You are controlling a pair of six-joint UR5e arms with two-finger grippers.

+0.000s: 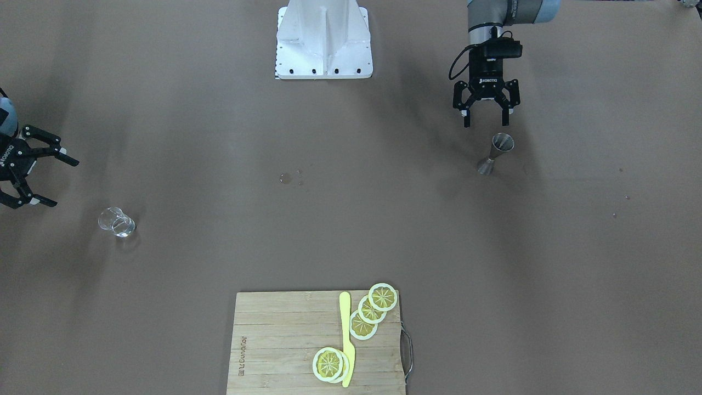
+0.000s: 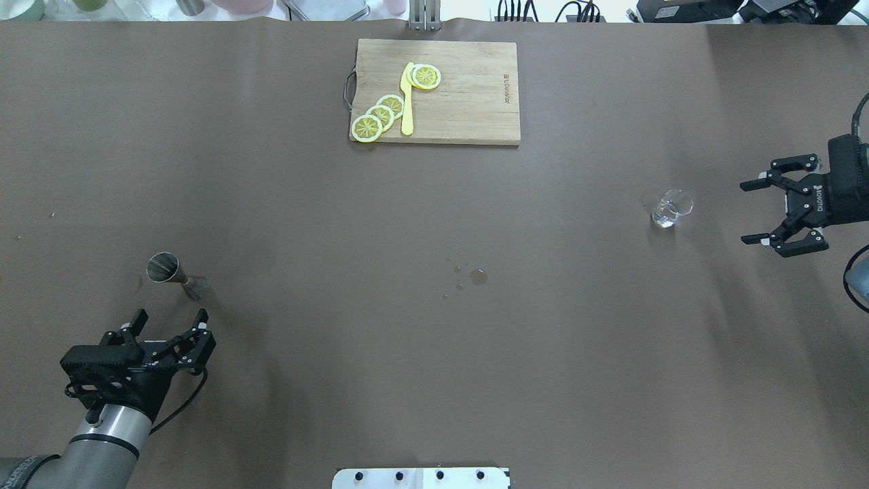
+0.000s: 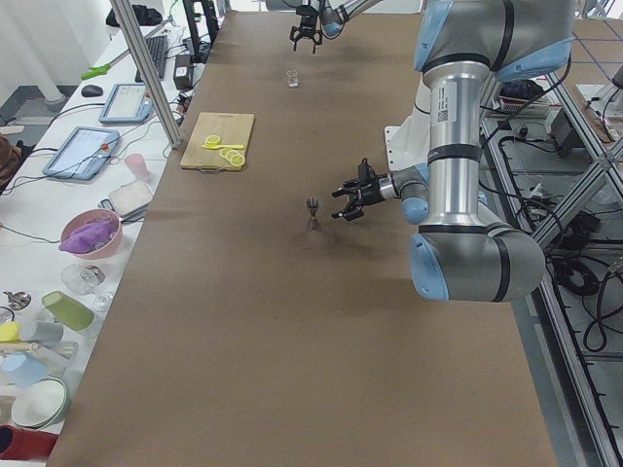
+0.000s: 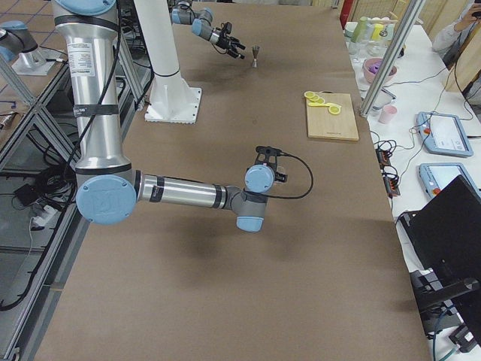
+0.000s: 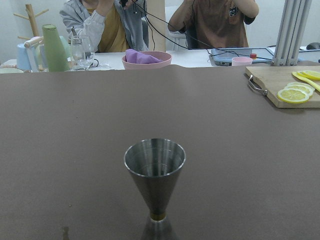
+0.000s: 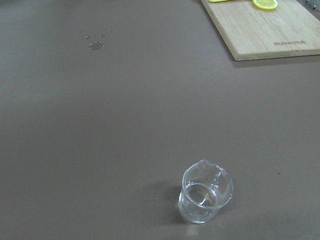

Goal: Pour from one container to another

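Standing jigger [image 5: 154, 167], foot cropped in wrist view, cup [image 6: 206, 194] contents unclear

Silver arms [image 3: 456, 146], blue joint caps [image 3: 477, 268], black Robotiq-lettered claws [image 1: 485, 122], black cable [image 1: 457, 63], white base [image 1: 323, 44].

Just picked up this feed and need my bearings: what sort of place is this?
Most likely a robotics lab bench staged for drink-making: a steel jigger, a clear glass cup and a cutting board with lemon slices on the table, with tablets on the side bench beside it.
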